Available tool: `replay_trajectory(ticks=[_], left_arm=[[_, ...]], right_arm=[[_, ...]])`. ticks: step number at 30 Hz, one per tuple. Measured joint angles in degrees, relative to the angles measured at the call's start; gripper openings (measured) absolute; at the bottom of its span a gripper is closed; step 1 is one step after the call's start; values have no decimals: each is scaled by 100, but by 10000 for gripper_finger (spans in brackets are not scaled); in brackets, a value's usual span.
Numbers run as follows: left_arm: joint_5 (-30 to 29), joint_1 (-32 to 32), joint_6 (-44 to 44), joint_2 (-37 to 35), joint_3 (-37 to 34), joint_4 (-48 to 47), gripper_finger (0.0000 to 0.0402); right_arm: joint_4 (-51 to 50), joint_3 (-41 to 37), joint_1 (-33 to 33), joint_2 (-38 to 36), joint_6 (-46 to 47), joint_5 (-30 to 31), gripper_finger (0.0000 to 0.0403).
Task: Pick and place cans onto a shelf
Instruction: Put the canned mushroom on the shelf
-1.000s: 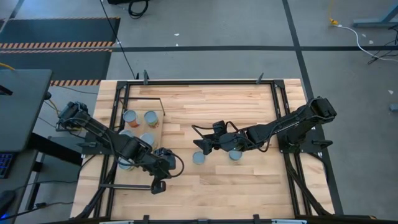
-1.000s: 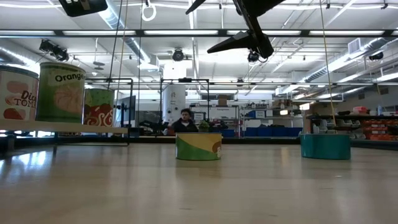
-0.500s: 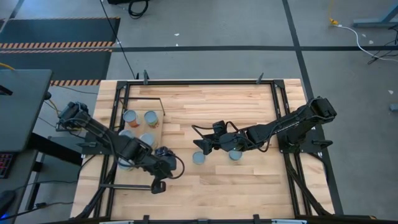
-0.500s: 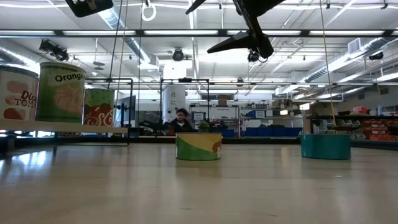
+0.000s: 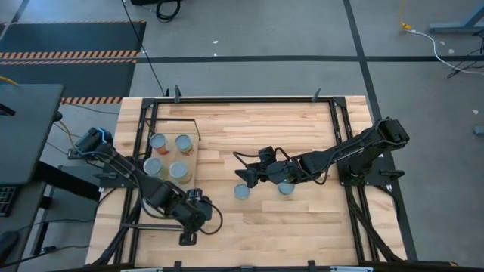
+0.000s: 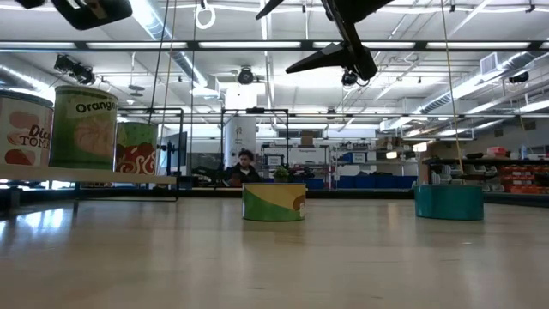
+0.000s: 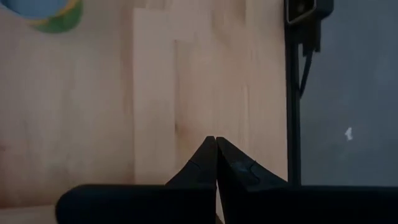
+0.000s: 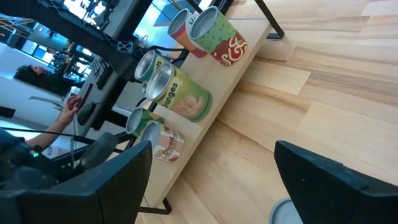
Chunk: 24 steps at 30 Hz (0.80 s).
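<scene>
Left gripper (image 7: 216, 144): pinched tight, tips touching, nothing held. Hanging over bare table (image 5: 265, 128) wood near the front edge, in front of the shelf (image 5: 185, 162). Seen from above at (image 5: 187, 236), a bit nearer the front edge than half a second ago, when it sat right beside the shelf's near end. Top of one more can (image 7: 46, 11) peeking in at the corner of the left wrist view, green and yellow round its side.

Right gripper (image 5: 243, 175): spread wide, nothing held, up in the air over the middle of the table. Same spot as before. Wide fingers (image 8: 329, 177) in the right wrist view, with empty wood between them. Blue-topped can (image 5: 241, 192) just in front of it, a second one (image 5: 286, 188) just beside the arm.

Six cans standing on the shelf, two by two: (image 5: 158, 141), (image 5: 183, 142), (image 5: 153, 167), (image 5: 178, 170). More of the middle two showing now, with the left arm pulled away.

Writing: "Orange" on the green shelf can (image 6: 84, 127). "TOM" on the red and white can (image 6: 24, 130). "Oranges" on the can (image 8: 180, 98) in the right wrist view.

Green and yellow can (image 6: 274, 202) and teal can (image 6: 448, 202) sitting flat on the table in the low view. A person (image 6: 244, 167) far off in the room.
</scene>
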Motion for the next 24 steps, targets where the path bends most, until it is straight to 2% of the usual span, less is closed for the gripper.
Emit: replay_trajectory(ticks=[24], left_arm=[[9,-143,-386,76,-1,161,5]], right_arm=[[33,0,0,0,-2,0,346]])
